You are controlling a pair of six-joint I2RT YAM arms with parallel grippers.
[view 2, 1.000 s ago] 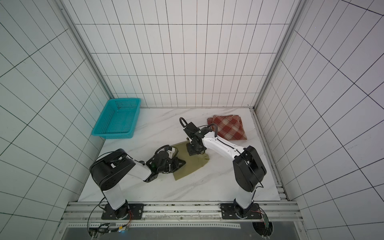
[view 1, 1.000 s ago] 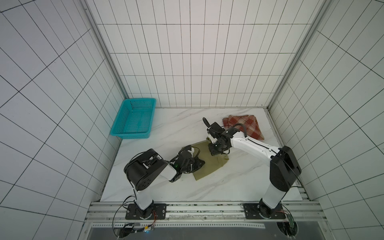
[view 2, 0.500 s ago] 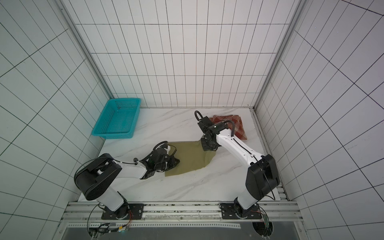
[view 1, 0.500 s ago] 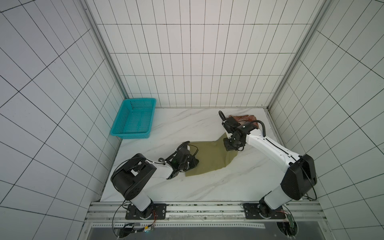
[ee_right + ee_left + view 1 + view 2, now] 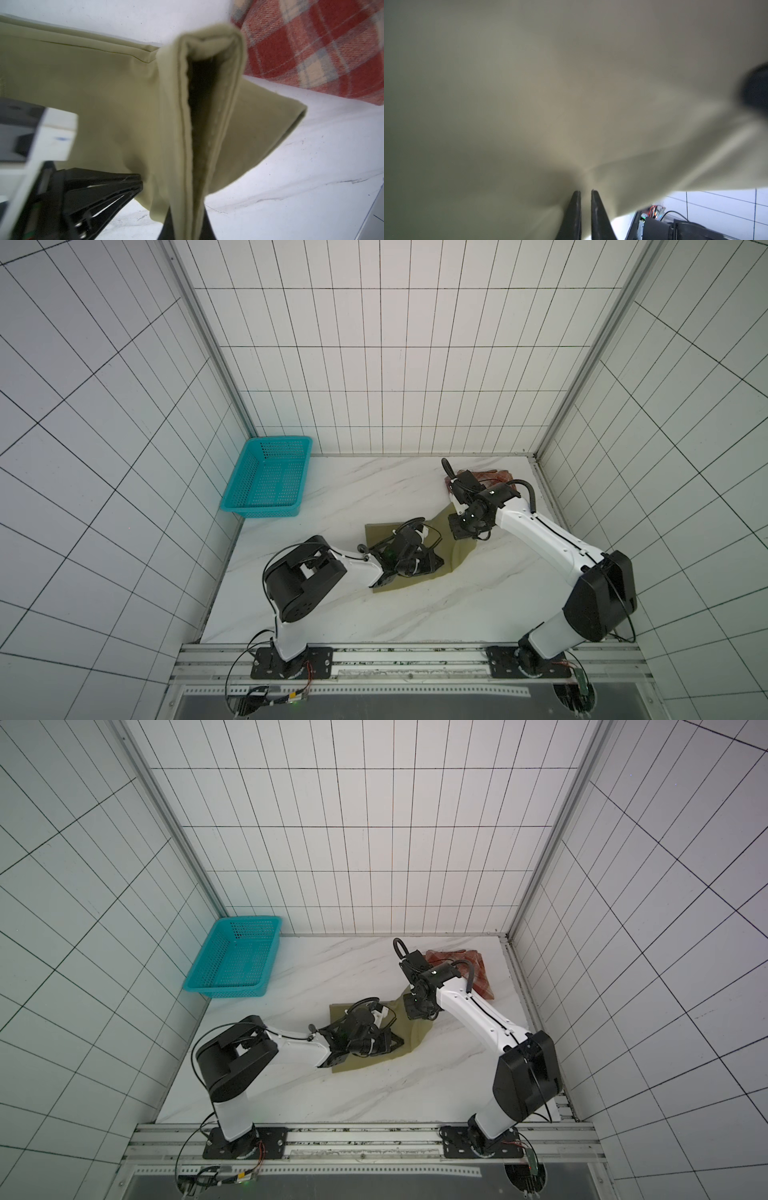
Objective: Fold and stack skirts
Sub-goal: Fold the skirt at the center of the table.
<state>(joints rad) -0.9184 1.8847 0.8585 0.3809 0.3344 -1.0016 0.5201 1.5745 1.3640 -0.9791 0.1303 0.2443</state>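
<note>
Olive cloth fills pretty much the whole left wrist view, which kinda tells the story. The left gripper (image 5: 584,192) has its jaws squeezed almost together but empty, over the olive skirt (image 5: 455,553), with creases fanning out from the tips. The right gripper (image 5: 460,531) is clamped tight on a hemmed edge of the same skirt. In the right wrist view that edge drapes right over the fingers, so the tips themselves are hidden.

Where stuff is: the olive skirt lies around the middle of the table (image 5: 374,614). Part of it is flat on the marble, and the side at the right gripper is raised off the surface. The plaid skirt (image 5: 482,979) sits in the far right corner, just beyond that raised edge, and I can't tell if they touch. The teal basket (image 5: 259,510) is way off at the far left, well apart from all this.

My read on why it's held like this: the right gripper's pinch keeps the edge up, so it folds on a clean line instead of bunching. With the raised edge that near the plaid one, I'd guess stacking is the plan once the fold is done. The cloth looks thin, so it could slip out of a pinch.
</note>
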